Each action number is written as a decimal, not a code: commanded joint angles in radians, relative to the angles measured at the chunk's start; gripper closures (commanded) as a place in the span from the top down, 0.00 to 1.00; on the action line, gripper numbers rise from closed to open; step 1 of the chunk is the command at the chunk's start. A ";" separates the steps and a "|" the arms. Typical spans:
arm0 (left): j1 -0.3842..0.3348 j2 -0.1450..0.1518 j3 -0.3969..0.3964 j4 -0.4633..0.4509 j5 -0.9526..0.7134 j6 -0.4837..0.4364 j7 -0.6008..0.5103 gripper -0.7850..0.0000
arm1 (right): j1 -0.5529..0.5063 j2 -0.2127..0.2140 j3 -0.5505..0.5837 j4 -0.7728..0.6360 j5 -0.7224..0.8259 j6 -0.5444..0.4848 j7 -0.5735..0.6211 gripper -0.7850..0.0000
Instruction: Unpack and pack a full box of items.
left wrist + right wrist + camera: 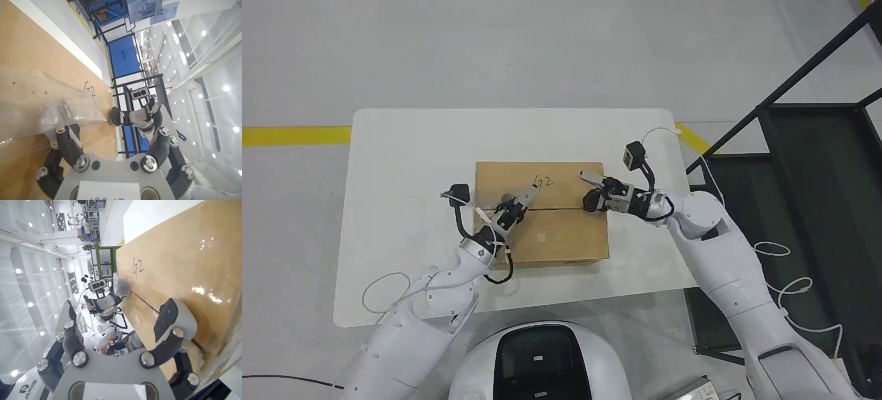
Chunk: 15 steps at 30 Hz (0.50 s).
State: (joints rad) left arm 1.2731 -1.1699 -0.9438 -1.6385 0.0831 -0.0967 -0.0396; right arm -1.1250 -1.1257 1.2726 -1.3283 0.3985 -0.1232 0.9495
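A closed cardboard box (552,235) marked "G2" lies in the middle of the white table. My left gripper (514,210) sits over the left part of the box top by the centre seam, open. A crumpled strip of clear tape (47,106) is lifted off the box (28,47) and drapes over one of its fingers (66,132). The right wrist view shows that tape (121,286) bunched at the seam. My right gripper (592,190) is at the box's right edge, open, with one ribbed pad (166,317) lying against the box top (179,256) beside the seam.
The white table (402,200) has bare room left of, behind and in front of the box. A black metal rack (802,150) stands close to the table's right side. A yellow floor line (292,135) runs under the back part of the table.
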 commanded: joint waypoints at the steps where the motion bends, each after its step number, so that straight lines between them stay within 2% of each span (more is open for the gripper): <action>1: -0.011 -0.006 0.010 0.004 0.008 0.009 -0.002 1.00 | -0.029 0.008 0.041 -0.007 0.015 -0.010 0.001 1.00; 9: -0.056 -0.033 0.063 0.019 0.037 0.054 -0.005 1.00 | -0.185 0.037 0.207 -0.079 0.076 -0.040 -0.029 1.00; 15: -0.092 -0.058 0.109 0.047 0.052 0.077 -0.001 1.00 | -0.270 0.047 0.283 -0.111 0.108 -0.050 -0.051 1.00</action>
State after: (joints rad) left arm 1.1869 -1.2242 -0.8415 -1.5977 0.1344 -0.0223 -0.0426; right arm -1.3872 -1.0790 1.5489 -1.4363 0.5017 -0.1712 0.9009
